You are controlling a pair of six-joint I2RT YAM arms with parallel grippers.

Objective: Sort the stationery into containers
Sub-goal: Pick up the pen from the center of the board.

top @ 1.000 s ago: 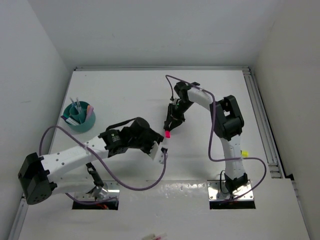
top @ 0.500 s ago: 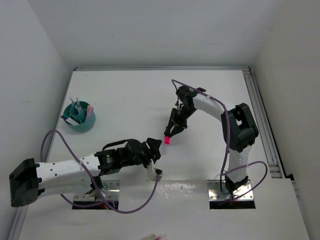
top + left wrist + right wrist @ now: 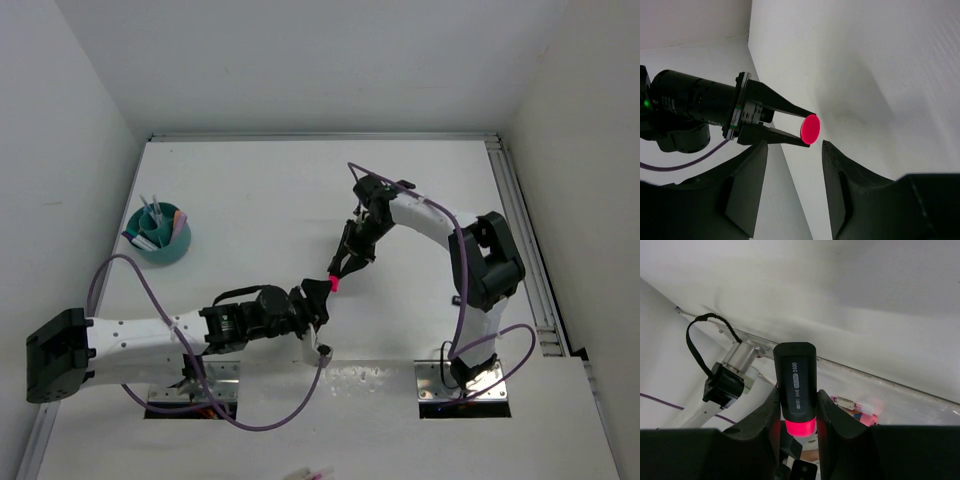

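Above the teal-green cup (image 3: 160, 253) the way down to its rim is free, save for the pens (image 3: 152, 214) standing up inside it. The tabletop (image 3: 260, 190) on the cup's far side and to its right lies bare. Near-right of the cup the left arm (image 3: 150, 335) stretches low across the tabletop, and its purple cable (image 3: 108, 272) loops up close to the cup's near side. Farther right of the cup the room is crowded. There the left pincer (image 3: 794, 150), jaws parted, meets the right pincer (image 3: 337, 272), clamped on a pink-ended black marker (image 3: 795, 385). Beyond them the right arm (image 3: 480, 262) bars the right edge.
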